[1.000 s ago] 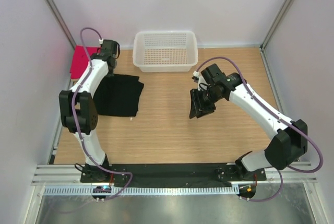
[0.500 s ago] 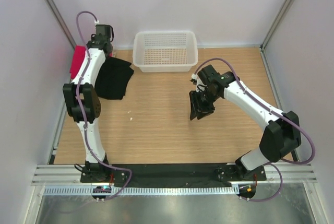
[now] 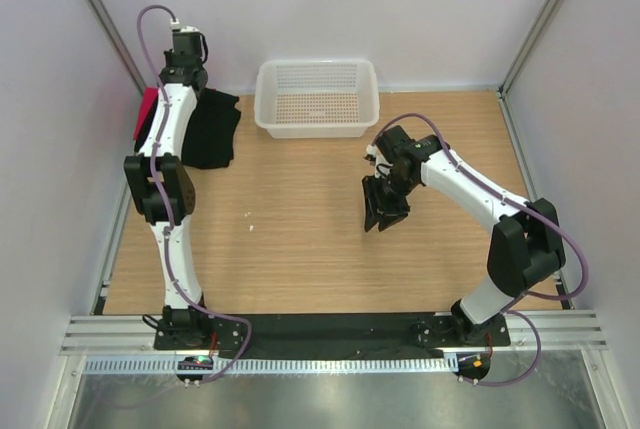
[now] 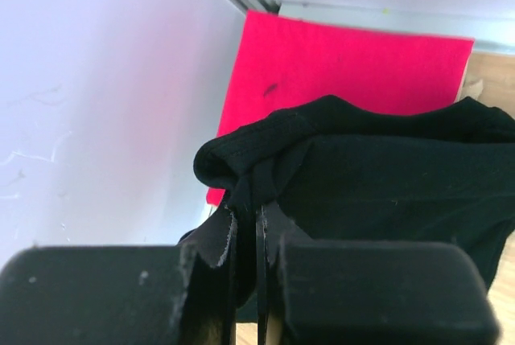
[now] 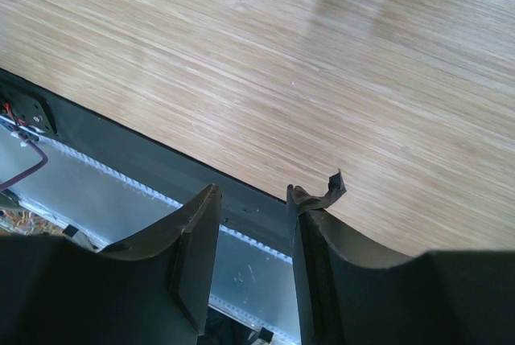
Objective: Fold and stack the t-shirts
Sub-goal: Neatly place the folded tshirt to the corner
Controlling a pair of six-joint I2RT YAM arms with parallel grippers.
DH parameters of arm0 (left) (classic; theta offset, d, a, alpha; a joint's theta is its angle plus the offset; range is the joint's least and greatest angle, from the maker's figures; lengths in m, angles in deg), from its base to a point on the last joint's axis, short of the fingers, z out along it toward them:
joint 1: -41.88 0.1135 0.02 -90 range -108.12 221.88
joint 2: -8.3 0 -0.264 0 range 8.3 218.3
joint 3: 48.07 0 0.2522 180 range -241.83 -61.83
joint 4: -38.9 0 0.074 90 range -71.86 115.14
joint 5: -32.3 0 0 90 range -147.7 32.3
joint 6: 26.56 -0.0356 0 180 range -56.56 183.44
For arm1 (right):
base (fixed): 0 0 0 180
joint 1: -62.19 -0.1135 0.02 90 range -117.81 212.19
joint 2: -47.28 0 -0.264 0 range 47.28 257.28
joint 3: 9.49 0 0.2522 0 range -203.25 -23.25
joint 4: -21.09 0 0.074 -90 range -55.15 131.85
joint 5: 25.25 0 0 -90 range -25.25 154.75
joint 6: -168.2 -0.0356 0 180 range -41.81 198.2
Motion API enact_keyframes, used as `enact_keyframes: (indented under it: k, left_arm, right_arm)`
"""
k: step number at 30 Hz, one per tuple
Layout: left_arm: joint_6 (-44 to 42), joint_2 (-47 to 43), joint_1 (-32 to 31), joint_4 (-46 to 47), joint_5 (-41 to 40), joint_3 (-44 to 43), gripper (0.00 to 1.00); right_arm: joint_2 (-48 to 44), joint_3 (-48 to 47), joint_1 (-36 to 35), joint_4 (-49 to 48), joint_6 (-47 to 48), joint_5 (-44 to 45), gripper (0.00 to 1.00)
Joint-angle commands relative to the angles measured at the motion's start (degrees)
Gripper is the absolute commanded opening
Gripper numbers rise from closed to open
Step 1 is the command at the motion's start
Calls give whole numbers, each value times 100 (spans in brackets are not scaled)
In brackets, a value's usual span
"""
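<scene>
Black cloth fills part of the left wrist view: the black t-shirt (image 4: 386,176) is bunched into a thick fold, and the left gripper (image 4: 245,228) has its 2 fingers pressed together on that fold, pinching it tight. Just behind it the pink-red t-shirt (image 4: 338,63) lies as a flat rectangle in the far left corner, against the pale wall (image 4: 96,96). From above, the left arm is stretched out to that far left corner. The black shirt spreads away from the arm's tip, near the white mesh basket (image 3: 318,130) but apart from it, and only a sliver of pink-red shows past the arm. The lower part of the black shirt seems to rest on the wooden table (image 3: 300,239), though the top view is too small to be sure. The right gripper (image 5: 253,200) is well apart from both shirts, right of the table's middle. Its 2 fingers are spread with nothing between them, above bare wood and the dark rail (image 5: 145,160) at the near edge.
</scene>
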Motion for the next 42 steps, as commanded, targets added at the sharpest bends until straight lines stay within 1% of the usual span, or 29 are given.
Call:
enact_keyframes:
  k: [1,16,23,29,38,42]
  left_arm:
    - [-191,-81,25,647,-173,-533,0]
    - [-384,-397,25,797,-305,-508,0]
    - [-323,-582,25,797,-305,-525,0]
    - [-296,-837,25,849,-305,-376,0]
    - [-428,-916,25,911,-340,-183,0]
    - [-455,-793,25,972,-296,-218,0]
  right_arm:
    - [52,-145,74,-75,53,-93,46]
    - [34,-75,101,-92,62,-146,45]
    - [16,-101,100,-92,62,-181,45]
    - [-10,-66,101,-136,62,-225,45]
    - [-10,-31,101,-154,62,-234,45]
    - [-1,-22,100,-136,80,-225,45]
